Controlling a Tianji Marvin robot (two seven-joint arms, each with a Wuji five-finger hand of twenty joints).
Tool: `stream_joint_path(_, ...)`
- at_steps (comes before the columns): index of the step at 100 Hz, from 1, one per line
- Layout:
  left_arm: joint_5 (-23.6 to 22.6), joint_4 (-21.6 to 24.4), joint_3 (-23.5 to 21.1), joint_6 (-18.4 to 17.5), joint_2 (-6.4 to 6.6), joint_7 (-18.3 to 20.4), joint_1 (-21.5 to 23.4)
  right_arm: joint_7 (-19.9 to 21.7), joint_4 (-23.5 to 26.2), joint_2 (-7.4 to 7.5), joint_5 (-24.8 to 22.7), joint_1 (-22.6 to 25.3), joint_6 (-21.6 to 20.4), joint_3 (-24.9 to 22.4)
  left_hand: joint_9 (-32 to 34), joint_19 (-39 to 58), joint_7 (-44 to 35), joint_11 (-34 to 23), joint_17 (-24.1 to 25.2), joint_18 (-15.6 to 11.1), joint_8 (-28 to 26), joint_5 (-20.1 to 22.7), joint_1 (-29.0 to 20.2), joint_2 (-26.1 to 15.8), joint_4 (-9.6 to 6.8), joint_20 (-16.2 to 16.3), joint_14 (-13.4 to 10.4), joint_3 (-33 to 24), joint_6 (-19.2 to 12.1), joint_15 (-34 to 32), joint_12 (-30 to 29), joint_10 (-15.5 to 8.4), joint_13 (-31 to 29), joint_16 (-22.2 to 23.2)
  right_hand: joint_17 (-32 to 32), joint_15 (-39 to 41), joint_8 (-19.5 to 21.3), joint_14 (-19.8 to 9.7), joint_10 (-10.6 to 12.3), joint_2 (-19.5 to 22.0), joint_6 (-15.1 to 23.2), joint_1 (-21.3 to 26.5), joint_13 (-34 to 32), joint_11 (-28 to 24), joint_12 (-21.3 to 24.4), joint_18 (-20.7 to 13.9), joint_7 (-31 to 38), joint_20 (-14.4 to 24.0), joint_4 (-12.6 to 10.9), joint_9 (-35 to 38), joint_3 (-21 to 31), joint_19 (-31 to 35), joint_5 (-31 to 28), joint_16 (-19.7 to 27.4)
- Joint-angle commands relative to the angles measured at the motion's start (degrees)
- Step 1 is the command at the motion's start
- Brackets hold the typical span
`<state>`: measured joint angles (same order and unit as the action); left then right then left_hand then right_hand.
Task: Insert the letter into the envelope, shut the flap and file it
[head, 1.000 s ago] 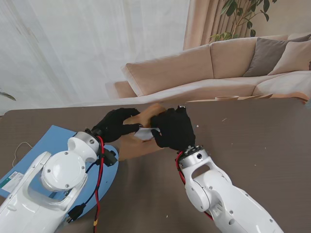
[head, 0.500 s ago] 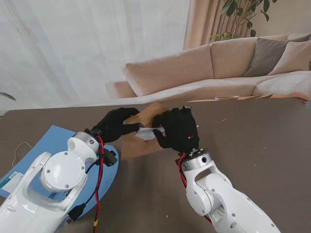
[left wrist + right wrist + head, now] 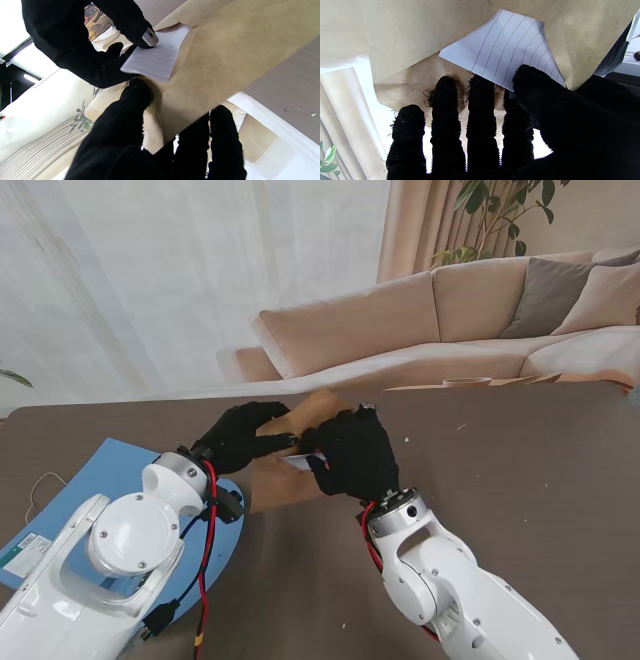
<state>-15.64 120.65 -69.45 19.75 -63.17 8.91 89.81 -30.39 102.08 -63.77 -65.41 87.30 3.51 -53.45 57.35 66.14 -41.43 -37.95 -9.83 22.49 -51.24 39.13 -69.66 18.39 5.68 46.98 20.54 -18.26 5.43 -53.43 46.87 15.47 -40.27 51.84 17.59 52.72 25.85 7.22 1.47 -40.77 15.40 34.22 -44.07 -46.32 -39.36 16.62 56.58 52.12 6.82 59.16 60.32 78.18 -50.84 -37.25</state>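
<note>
A tan paper envelope [image 3: 285,480] is held up off the table between both hands, its flap [image 3: 318,408] raised on the far side. My left hand [image 3: 240,436] is shut on the envelope [image 3: 225,50], thumb and fingers pinching its edge. A folded white lined letter [image 3: 505,52] sits partly inside the envelope's mouth [image 3: 420,37]. My right hand [image 3: 355,455] grips the letter [image 3: 155,58] between thumb [image 3: 557,105] and fingers [image 3: 480,112]. Only a small white corner of the letter [image 3: 298,462] shows from the stand.
A blue folder [image 3: 105,470] lies on the table at my left, under the left arm. A white cable [image 3: 40,485] curls beside it. Beyond the brown table's far edge [image 3: 480,395] stands a beige sofa [image 3: 450,310].
My right hand has shifted slightly left and nearer the envelope. The letter shows less white than a second ago, having slid further into the envelope. The left hand has held still.
</note>
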Motion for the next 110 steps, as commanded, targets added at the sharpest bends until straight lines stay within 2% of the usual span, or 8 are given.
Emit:
stream_joint_path(1,0.61,1.02,0.08,0.31,-0.43,1.02,0.21,0.67,-0.31,-0.16,-0.20,-0.30,0.20,0.53,-1.54,-0.16,-5.44,0.10,0.57,0.01,-3.11,0.72,-4.31,-5.82,-1.80,0.44,0.01,-1.72,-3.01,0.16,0.66,-1.11,0.71,0.76,0.40,0.27,0.11,-1.61,0.94,-0.03,0.36,1.85,-1.08,-0.27,-0.44,-0.68,-0.13,-0.07,0.79,1.60,-0.54,1.19,-1.70,-0.27)
stream_joint_path(22,0.13,0.69,0.19,0.19,-0.51,0.64,0.04,-0.39,-0.26,-0.66,0.93,0.25,1.94,0.57,-1.56,-0.17,-5.41,0.06,0.57,0.01,-3.08,0.63,-4.30,-5.80,-1.79,0.45,-0.05,-1.71,-2.88,0.17,0.66,-1.18,0.69,0.78,0.12,-0.02,-5.97,-0.97,-0.35,-0.96,-4.35,-0.33,-0.26,0.72,1.27,-0.50,-2.42,-0.11,1.44,-0.52,-1.86,1.14,0.75,-0.17)
stream_joint_path(33,0.29,0.53,-0.02,0.15,-0.60,0.33,0.02,-1.58,-0.12,-1.02,2.04,0.84,1.75,0.21,-1.60,-0.22,-5.45,0.05,0.62,0.01,-3.08,0.66,-4.30,-5.82,-1.78,0.44,-0.01,-1.76,-2.89,0.19,0.64,-1.17,0.74,0.80,0.07,-0.76,-7.45,-0.82,-0.26,-1.12,-3.48,0.35,-0.01,2.26,2.71,-0.49,-2.26,-0.08,0.57,-0.48,-0.24,1.14,0.97,0.15)
stream_joint_path(53,0.92,0.78,-0.17,0.23,-0.62,0.34,0.26,-2.88,-1.19,-1.55,3.74,0.22,0.94,0.64,-1.60,-0.27,-5.43,0.03,0.61,0.01,-3.02,0.61,-4.31,-5.83,-1.76,0.43,-0.02,-1.76,-2.85,0.21,0.58,-1.11,0.76,0.80,0.39,0.25,-4.68,-0.61,-0.23,0.84,-1.50,1.52,-0.96,-0.25,0.83,-0.29,1.67,0.17,0.31,1.14,0.68,1.65,-1.28,-0.19)
stream_joint_path(70,1.61,0.97,-0.13,0.43,-0.73,0.12,0.29,-2.58,-1.68,-1.04,1.39,-0.71,2.11,1.63,-1.62,-0.28,-5.46,0.00,0.61,0.01,-3.02,0.64,-4.30,-5.86,-1.75,0.44,-0.02,-1.77,-2.88,0.24,0.56,-1.18,0.76,0.79,0.59,1.03,-2.39,-0.93,-0.53,0.80,-2.63,2.35,-1.27,-1.43,0.29,-0.34,1.36,0.19,0.58,1.85,0.45,1.89,-1.93,-0.41)
stream_joint_path(91,2.84,1.46,-0.21,0.98,-0.80,0.15,0.42,-1.67,-2.63,-0.52,-0.19,-1.97,1.51,2.83,-1.67,-0.32,-5.46,0.00,0.62,-0.02,-3.00,0.65,-4.31,-5.89,-1.76,0.43,0.05,-1.83,-2.77,0.30,0.55,-1.07,0.83,0.79,0.60,0.97,-2.52,-1.40,0.01,0.98,-1.93,2.66,-1.27,-0.66,0.87,-0.56,0.15,0.13,1.37,2.55,-1.01,1.86,-2.44,-0.35)
stream_joint_path(99,3.00,1.52,-0.20,1.08,-0.80,0.21,0.42,-2.15,-3.15,-0.64,0.03,-2.24,1.57,3.16,-1.70,-0.32,-5.47,0.02,0.62,-0.02,-3.00,0.66,-4.31,-5.87,-1.77,0.43,0.05,-1.85,-2.72,0.30,0.53,-1.09,0.79,0.79,0.84,0.89,-4.14,-1.27,-0.01,0.58,-2.56,2.72,-1.60,0.07,1.46,-0.53,-0.61,0.10,1.77,3.14,-1.66,1.91,-2.99,-0.28)
stream_joint_path(110,2.89,1.49,-0.25,1.03,-0.85,-0.02,0.45,-2.86,-2.87,-0.89,0.69,-1.51,2.17,2.86,-1.71,-0.44,-5.43,0.02,0.71,-0.01,-3.00,0.58,-4.31,-5.89,-1.76,0.39,0.09,-1.83,-2.73,0.36,0.52,-1.10,0.86,0.78,0.69,0.30,-9.99,-0.96,-0.70,-1.03,-5.07,-0.48,-0.93,1.28,2.61,-0.31,-1.59,-0.01,2.16,1.39,-2.33,1.71,-0.94,-0.03)
